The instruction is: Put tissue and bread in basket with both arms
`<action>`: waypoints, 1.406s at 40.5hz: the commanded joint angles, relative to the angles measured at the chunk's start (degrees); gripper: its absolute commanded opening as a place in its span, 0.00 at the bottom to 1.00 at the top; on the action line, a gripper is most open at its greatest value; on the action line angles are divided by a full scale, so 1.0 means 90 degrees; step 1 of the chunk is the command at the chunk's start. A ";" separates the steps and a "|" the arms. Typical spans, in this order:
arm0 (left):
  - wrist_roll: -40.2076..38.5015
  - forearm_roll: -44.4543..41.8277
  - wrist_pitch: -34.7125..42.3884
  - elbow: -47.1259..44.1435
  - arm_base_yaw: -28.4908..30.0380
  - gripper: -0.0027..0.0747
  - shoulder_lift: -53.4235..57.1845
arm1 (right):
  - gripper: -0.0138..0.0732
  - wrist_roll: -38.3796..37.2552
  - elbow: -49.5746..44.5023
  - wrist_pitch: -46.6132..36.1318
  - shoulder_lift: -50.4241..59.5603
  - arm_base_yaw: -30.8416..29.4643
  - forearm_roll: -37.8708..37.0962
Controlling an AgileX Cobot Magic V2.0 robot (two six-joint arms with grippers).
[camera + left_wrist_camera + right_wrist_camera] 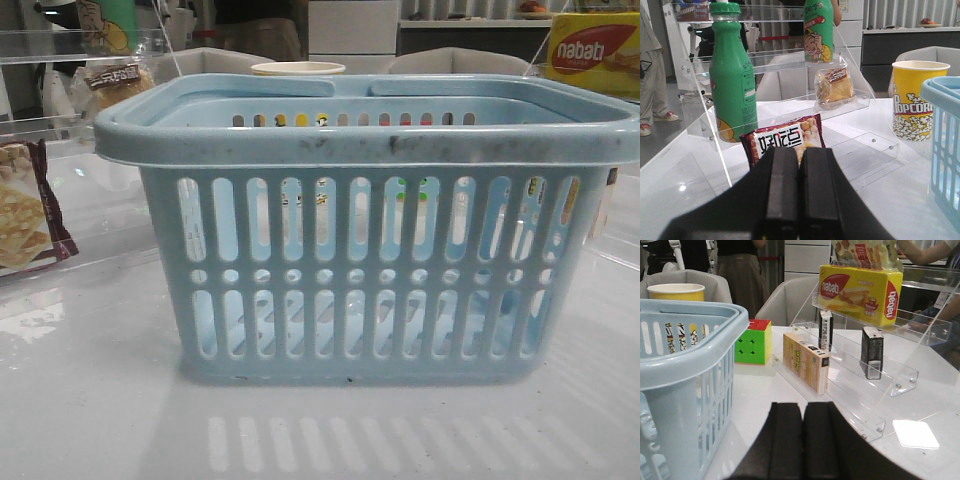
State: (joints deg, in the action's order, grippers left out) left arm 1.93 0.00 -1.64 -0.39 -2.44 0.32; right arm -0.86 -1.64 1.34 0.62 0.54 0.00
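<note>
The light-blue basket fills the middle of the front view; neither gripper shows there. The bread, a golden bun in a clear wrapper, stands on a clear acrylic shelf, also seen as the bread at the back left. My left gripper is shut and empty, well short of the bread, with a cracker bag between them. The tissue, a dark packet, stands upright on the clear tiered shelf on the right. My right gripper is shut and empty, short of that shelf, with the basket beside it.
A green bottle and the maroon-edged cracker bag stand by the left shelf. A popcorn cup sits behind the basket. On the right are a yellow nabati box, a tan box, a black-and-white stick pack and a colour cube.
</note>
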 commanded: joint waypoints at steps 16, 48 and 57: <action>-0.0014 0.0000 0.0605 0.0001 -0.0042 0.15 0.0104 | 0.22 0.0039 -0.0005 -0.0543 0.0112 -0.0037 0.0000; -0.0014 0.0000 0.0810 0.0777 -0.0042 0.15 0.0093 | 0.22 -0.0030 0.1035 -0.0436 0.0112 -0.0031 0.0000; -0.0014 0.0000 -0.0326 0.2512 -0.0042 0.15 -0.0428 | 0.22 -0.0030 0.2601 0.0686 -0.0355 -0.0031 -0.0163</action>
State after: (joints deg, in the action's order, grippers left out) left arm 1.93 0.00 -5.34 15.32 -2.44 -0.54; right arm -1.00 15.80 8.00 0.27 0.54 0.00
